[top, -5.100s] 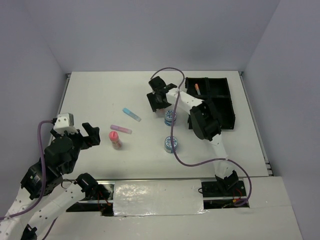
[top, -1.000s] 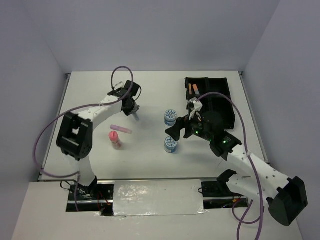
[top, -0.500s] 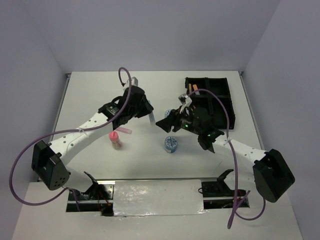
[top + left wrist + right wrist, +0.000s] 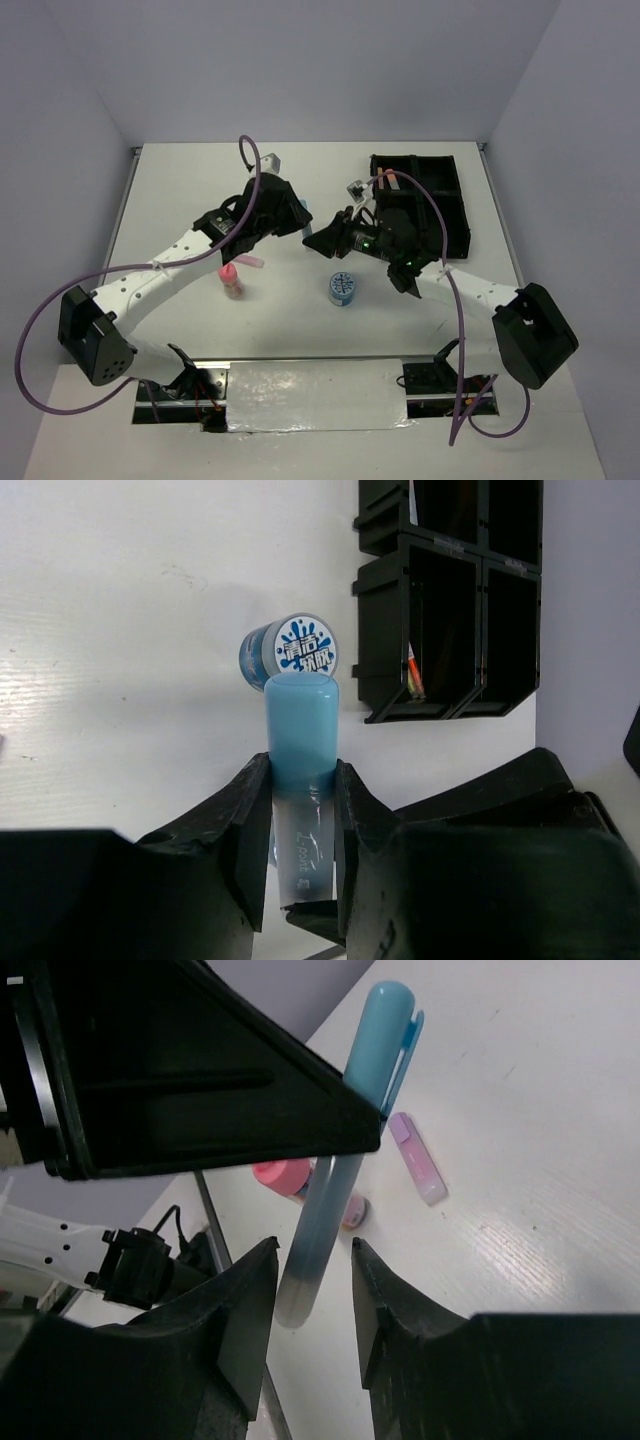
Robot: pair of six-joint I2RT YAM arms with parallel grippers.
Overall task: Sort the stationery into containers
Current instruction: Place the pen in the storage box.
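Note:
My left gripper (image 4: 302,765) is shut on a blue highlighter (image 4: 300,720) with a blue cap and a clear body, held in the air mid-table. In the right wrist view the same blue highlighter (image 4: 340,1160) hangs with its clear end between the fingers of my right gripper (image 4: 313,1250). Those jaws are still apart, with a gap on the right side. In the top view the left gripper (image 4: 298,218) and right gripper (image 4: 312,243) meet nose to nose. The black four-compartment tray (image 4: 452,195) stands at the right.
A pink bottle (image 4: 232,281) and a purple highlighter (image 4: 248,262) lie left of centre. A blue-white tub (image 4: 342,289) stands near the front middle. A thin orange pen (image 4: 414,675) sits in one compartment of the tray (image 4: 450,590).
The left arm carried the blue highlighter right toward the centre. The right gripper rose to meet it and its jaws narrowed around the highlighter's clear end.

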